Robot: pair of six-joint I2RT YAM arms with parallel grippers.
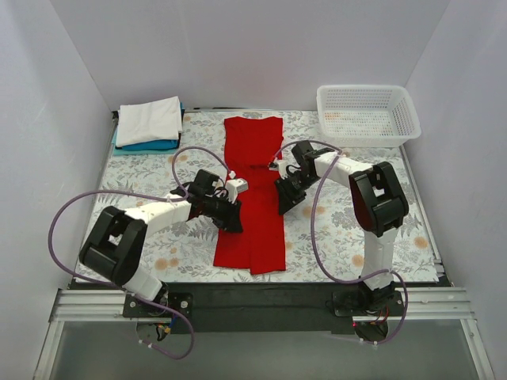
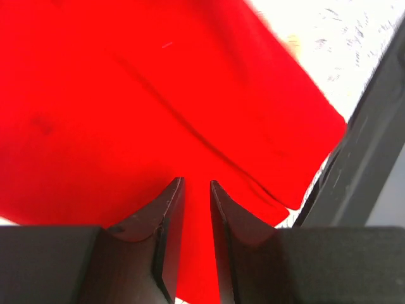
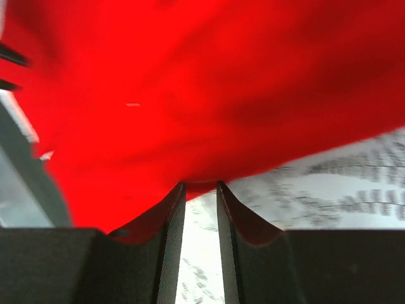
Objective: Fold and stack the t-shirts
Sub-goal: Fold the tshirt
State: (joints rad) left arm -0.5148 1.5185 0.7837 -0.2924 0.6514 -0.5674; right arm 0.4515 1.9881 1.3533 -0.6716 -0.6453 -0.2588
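Currently holding nothing, with both nearly closed claws moving just above the red t-shirt [image 1: 253,150]. The t-shirt rests lengthwise on the tabletop [image 1: 337,233], at frame centre.

the t-shirt [image 1: 252,198] lies lengthwise down the middle of the tabletop [image 1: 333,229], running from far to near. behind it and well to its left, in the far corner, sits a stack of folded shirts [image 1: 149,123]. behind it to its right, in the other far corner, sits the basket [image 1: 368,134]. the left pincer [image 1: 232,220] is at the t-shirt's left edge, the right pincer [image 1: 283,202] at its right edge, slightly farther back.
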